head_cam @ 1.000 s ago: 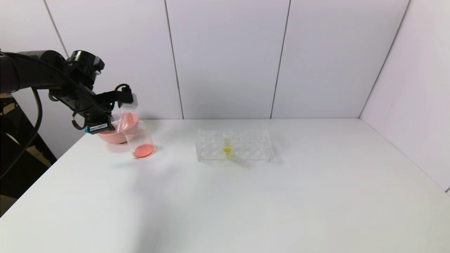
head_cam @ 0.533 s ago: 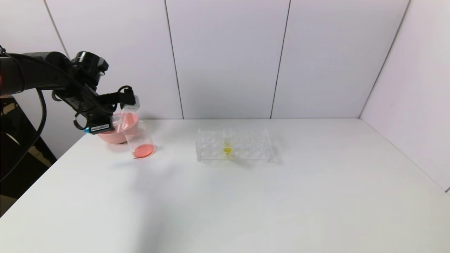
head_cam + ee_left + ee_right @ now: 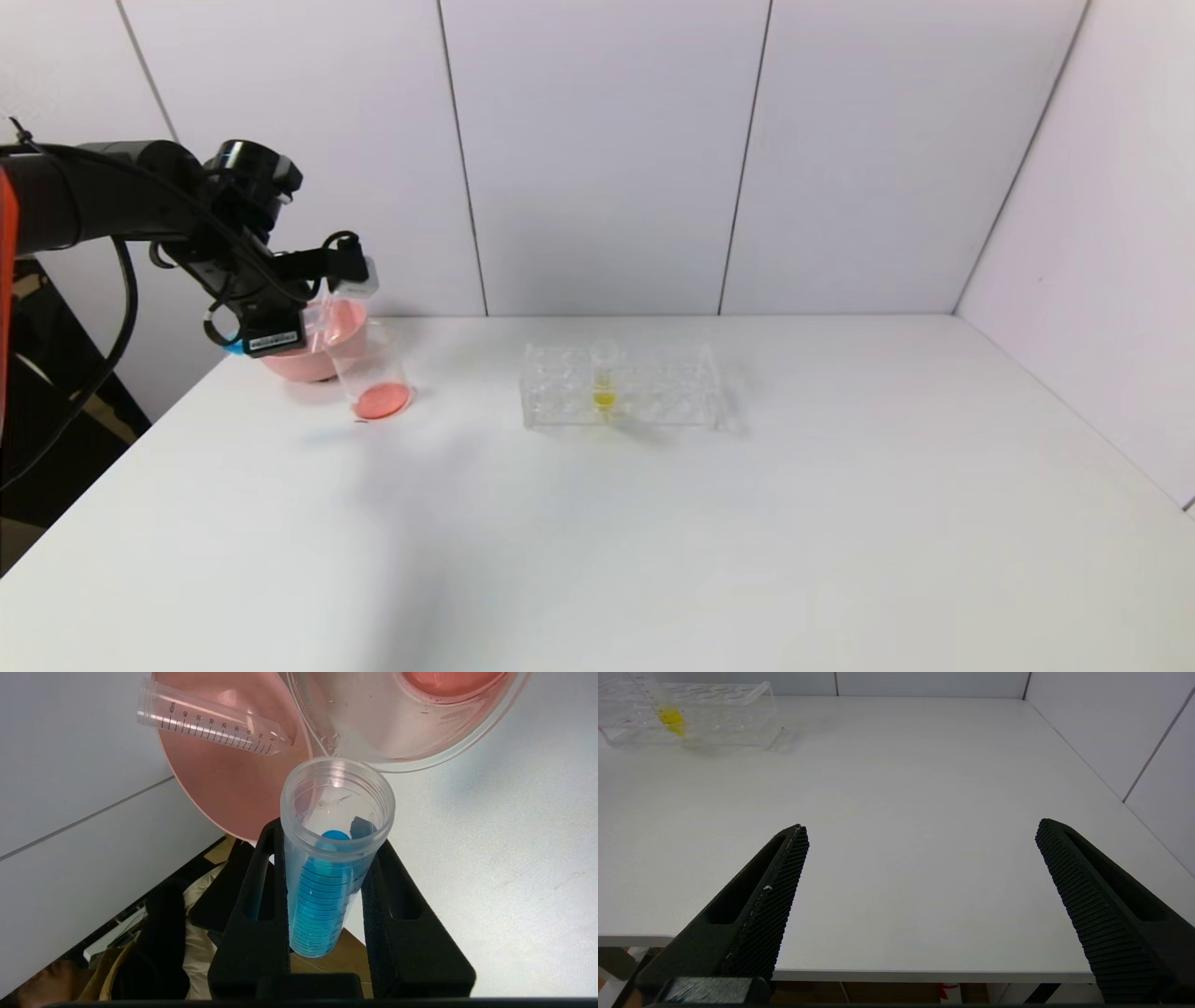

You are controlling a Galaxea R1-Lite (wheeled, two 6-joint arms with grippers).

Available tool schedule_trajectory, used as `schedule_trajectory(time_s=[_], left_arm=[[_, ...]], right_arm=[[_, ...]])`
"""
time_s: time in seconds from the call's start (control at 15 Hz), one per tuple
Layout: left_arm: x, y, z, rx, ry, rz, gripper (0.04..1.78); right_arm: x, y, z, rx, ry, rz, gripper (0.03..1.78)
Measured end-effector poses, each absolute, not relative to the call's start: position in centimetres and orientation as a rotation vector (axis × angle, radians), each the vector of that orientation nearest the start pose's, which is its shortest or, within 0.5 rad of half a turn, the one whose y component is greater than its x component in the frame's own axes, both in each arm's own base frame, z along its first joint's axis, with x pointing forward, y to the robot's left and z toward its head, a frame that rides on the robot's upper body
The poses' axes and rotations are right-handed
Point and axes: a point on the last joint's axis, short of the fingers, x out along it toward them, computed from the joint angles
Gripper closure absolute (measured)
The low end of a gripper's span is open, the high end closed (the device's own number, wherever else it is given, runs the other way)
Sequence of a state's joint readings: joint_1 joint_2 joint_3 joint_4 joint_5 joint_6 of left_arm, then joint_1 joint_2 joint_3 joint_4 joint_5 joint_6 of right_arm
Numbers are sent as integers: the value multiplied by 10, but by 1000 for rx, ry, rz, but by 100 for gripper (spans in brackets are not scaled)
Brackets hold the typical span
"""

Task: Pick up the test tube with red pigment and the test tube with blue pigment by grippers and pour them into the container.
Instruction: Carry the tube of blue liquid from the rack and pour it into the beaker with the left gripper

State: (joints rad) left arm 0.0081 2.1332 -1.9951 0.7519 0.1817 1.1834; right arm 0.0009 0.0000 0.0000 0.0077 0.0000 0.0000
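Observation:
My left gripper [image 3: 327, 833] is shut on the test tube with blue pigment [image 3: 322, 896], at the table's far left [image 3: 317, 317]. The tube is tilted, and blue liquid lies along its lower wall. Its open mouth [image 3: 337, 786] sits just outside the rim of the container [image 3: 411, 746], a clear beaker [image 3: 373, 373] with red-orange liquid [image 3: 381, 401] in its bottom. No tube holding red pigment is in view. A clear graduated tube [image 3: 212, 718] with no liquid showing lies in the pink bowl [image 3: 233, 779]. My right gripper [image 3: 920, 830] is open over the table's near edge.
The pink bowl [image 3: 294, 359] stands right behind the beaker, touching it. A clear tube rack [image 3: 653, 387] with one yellow-liquid tube [image 3: 604, 383] stands mid-table. The table's left edge runs close beside the bowl. White wall panels close the back and right.
My left gripper has kept the blue tube in nearly the same place, at the beaker's rim. Beaker, bowl and rack have not moved.

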Motion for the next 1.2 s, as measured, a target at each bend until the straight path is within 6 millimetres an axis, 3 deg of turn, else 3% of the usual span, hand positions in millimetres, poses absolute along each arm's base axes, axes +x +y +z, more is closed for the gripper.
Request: schedule_trajectory(time_s=[1.2], left_arm=[[409,-2,223,1199,926,-320,136]], right_arm=[[-23,0,75,0,8,1,4]])
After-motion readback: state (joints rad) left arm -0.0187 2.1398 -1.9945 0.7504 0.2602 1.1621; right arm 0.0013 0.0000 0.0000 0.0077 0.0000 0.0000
